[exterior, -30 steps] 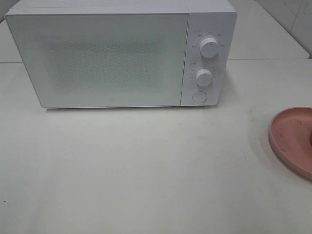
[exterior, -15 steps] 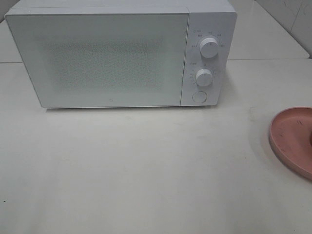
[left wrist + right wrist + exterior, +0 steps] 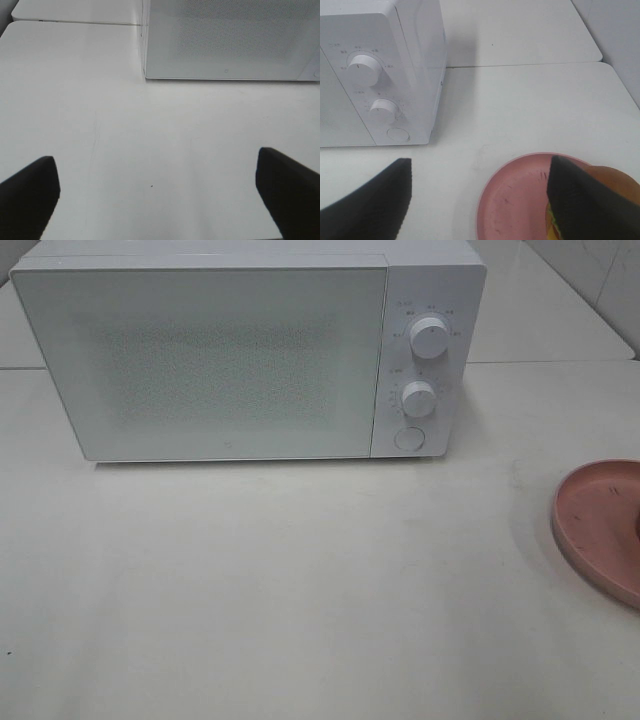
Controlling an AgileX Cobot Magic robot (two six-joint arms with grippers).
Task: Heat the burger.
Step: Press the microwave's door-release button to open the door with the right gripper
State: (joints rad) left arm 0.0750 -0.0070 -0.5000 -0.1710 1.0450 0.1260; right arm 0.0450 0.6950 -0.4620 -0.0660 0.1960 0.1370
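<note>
Nothing has moved; both jaws gape wide, gripping nothing.

- High camera looks down my worktop (image 3: 300,590), microwave (image 3: 230,360) at 12 o'clock.
- My left wrist camera, low and near, shares its door (image 3: 230,40).
- Right wrist camera shares dials (image 3: 364,65), plate (image 3: 512,200).

White microwave (image 3: 240,350), door shut, on the table (image 3: 300,590); pink plate (image 3: 600,525) apart.

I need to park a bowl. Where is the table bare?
The wide stretch of table in front of the microwave, left of the pink plate, is bare. The right edge is taken: the plate carries the burger.
</note>
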